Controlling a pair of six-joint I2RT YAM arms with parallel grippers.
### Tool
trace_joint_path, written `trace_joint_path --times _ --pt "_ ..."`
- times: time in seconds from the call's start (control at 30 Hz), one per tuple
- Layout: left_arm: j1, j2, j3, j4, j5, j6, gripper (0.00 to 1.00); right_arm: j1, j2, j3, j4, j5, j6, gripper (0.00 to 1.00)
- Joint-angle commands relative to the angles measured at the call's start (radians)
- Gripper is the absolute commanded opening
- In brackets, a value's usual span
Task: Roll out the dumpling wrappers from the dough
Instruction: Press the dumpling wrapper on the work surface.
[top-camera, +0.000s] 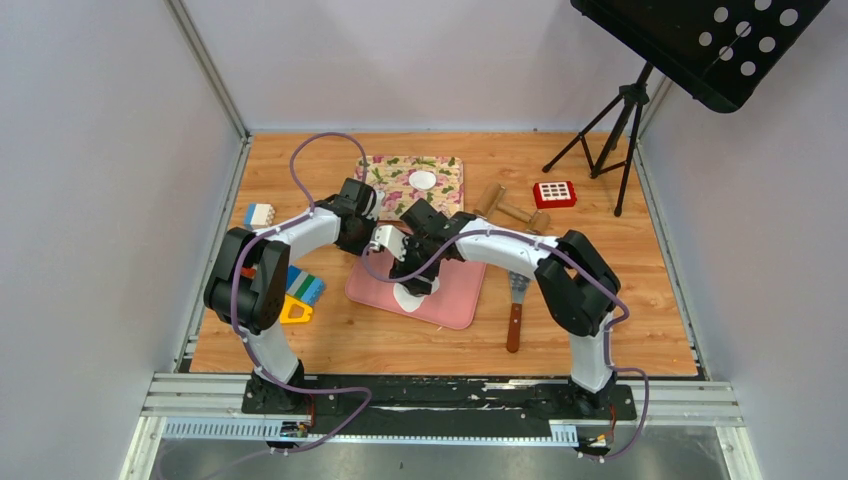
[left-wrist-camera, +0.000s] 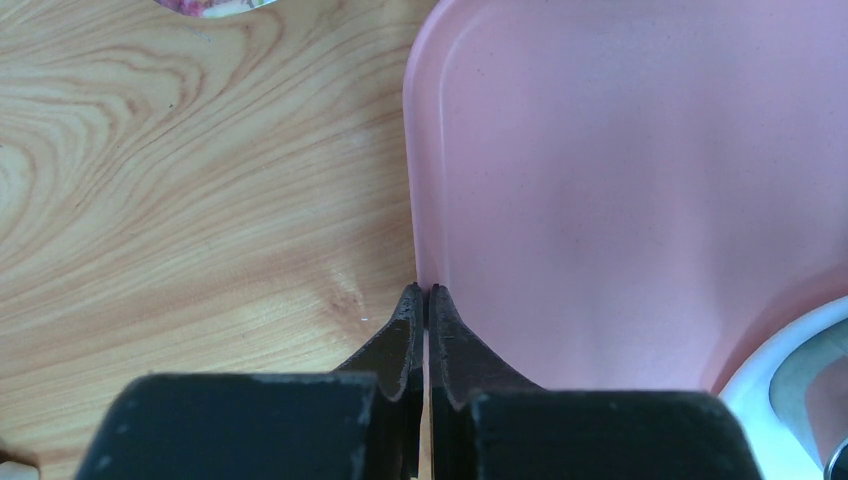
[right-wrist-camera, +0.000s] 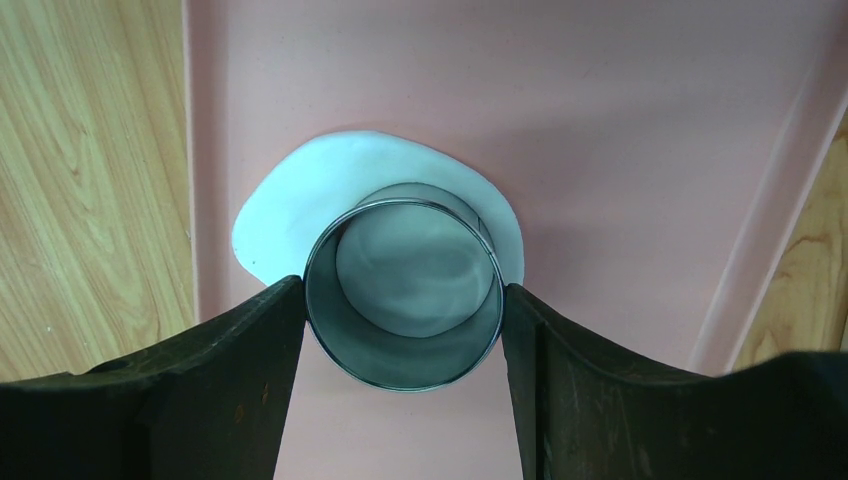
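Pale grey walls (top-camera: 100, 200) close in a light wooden table (top-camera: 620, 320), and near its middle lies the dough (right-wrist-camera: 290, 190), soft and white, flattened into an irregular oval sheet. It rests on a pink rectangular cutting mat (right-wrist-camera: 600, 120), close to the mat's left edge in the right wrist view. Standing over the lower part of the sheet is a shiny round metal ring cutter (right-wrist-camera: 400, 362). White dough fills what shows through the ring, and a crescent of sheet spreads beyond it toward the upper left and upper right of the frame. The right gripper (right-wrist-camera: 402, 292) clamps the ring cutter, one black finger (right-wrist-camera: 250, 380) against its left wall and the other against its right, so the jaws stand wide. The dough lies between and just beyond the fingertips; they do not appear to touch it. The left gripper (left-wrist-camera: 427, 295) is closed, tips together with nothing visible between them, right at the mat's left edge in the left wrist view, apart from the dough.

Higher in the overhead frame a square floral-patterned tray (top-camera: 390, 180) holds one dumpling wrapper (top-camera: 422, 180), a neat round white disc. To its right lie a wooden rolling pin (top-camera: 505, 208) and a small red box with white squares (top-camera: 554, 193). A metal spatula with a wooden handle (top-camera: 516, 310) lies just beside the mat's right edge. Blue, white and yellow toy blocks (top-camera: 294, 311) sit at the left, and a black perforated music stand (top-camera: 700, 40) fills the upper right
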Motion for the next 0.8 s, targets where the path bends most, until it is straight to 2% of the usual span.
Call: trace_joint_path --times 0.0,0.3,0.67,0.77 --pt "-0.014 0.067 -0.040 -0.057 0.037 -0.010 0.00 0.003 0.048 -0.102 -0.037 0.029 -0.037 0.46" --pt "-0.012 0.068 -0.040 -0.059 0.031 -0.010 0.00 -0.049 0.078 -0.066 -0.055 -0.025 -0.018 0.50" --pt "-0.012 0.069 -0.039 -0.058 0.031 -0.010 0.00 -0.078 0.046 0.000 -0.112 -0.007 -0.029 0.68" --pt "-0.012 0.068 -0.038 -0.058 0.031 -0.010 0.00 -0.078 0.011 0.006 -0.118 -0.015 -0.073 0.76"
